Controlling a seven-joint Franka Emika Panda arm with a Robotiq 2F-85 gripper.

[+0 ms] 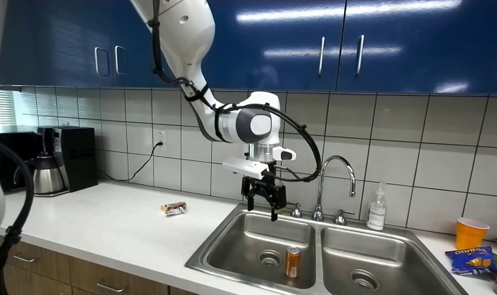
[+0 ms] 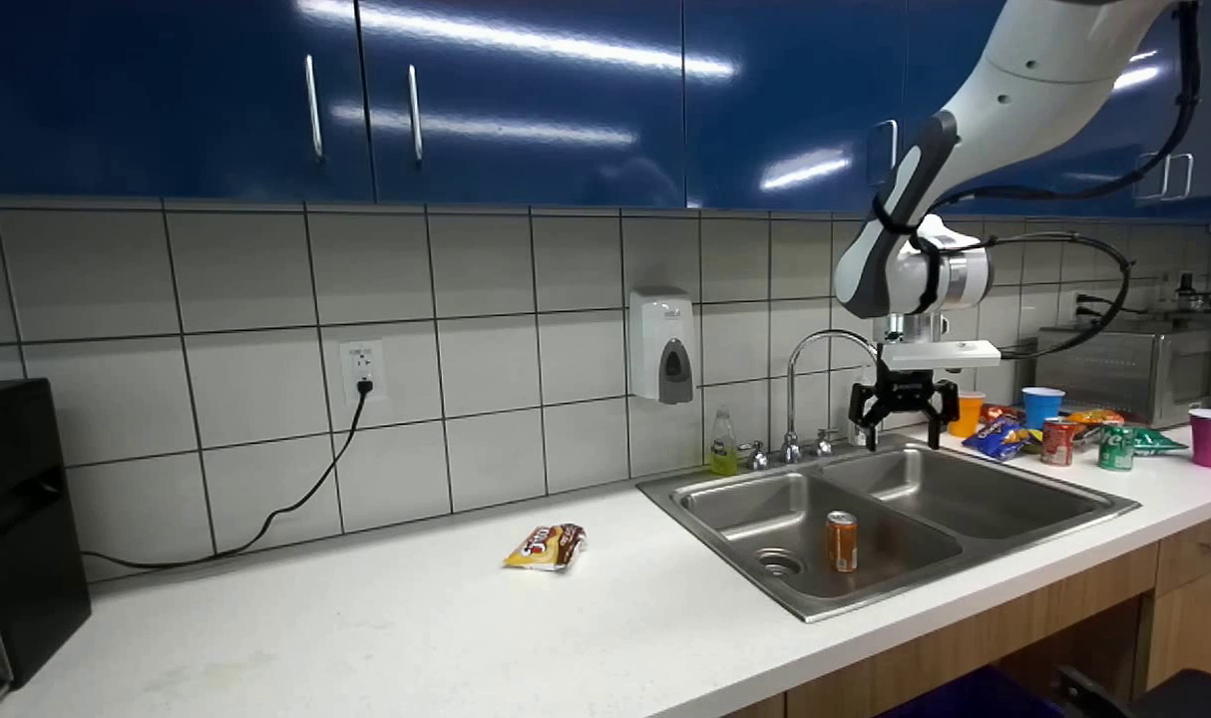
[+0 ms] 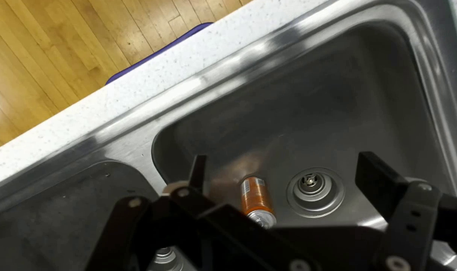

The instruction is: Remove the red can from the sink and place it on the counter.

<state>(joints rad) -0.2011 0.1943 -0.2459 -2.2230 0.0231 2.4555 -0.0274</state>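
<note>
The red can [image 1: 292, 263], orange-red with a pale top, stands upright in a sink bowl beside the drain; it shows in both exterior views [image 2: 842, 543] and in the wrist view [image 3: 256, 195]. The sink [image 1: 318, 254] is steel with two bowls and is set in the off-white counter [image 1: 109, 229]. My gripper [image 1: 262, 209] is open and empty, pointing down, well above the sink [image 2: 903, 437]. In the wrist view the fingers [image 3: 283, 165] are wide apart. The can appears between them, nearer the left finger and far below; a gripper link hides part of its top.
A chrome faucet [image 1: 351, 172] and soap bottle [image 1: 376, 211] stand behind the sink. A small wrapper [image 2: 548, 546] lies on the counter. An orange cup [image 1: 471, 233], chip bags [image 1: 473, 259], another red can [image 2: 1059, 442] and a green can [image 2: 1116, 447] are beyond the sink.
</note>
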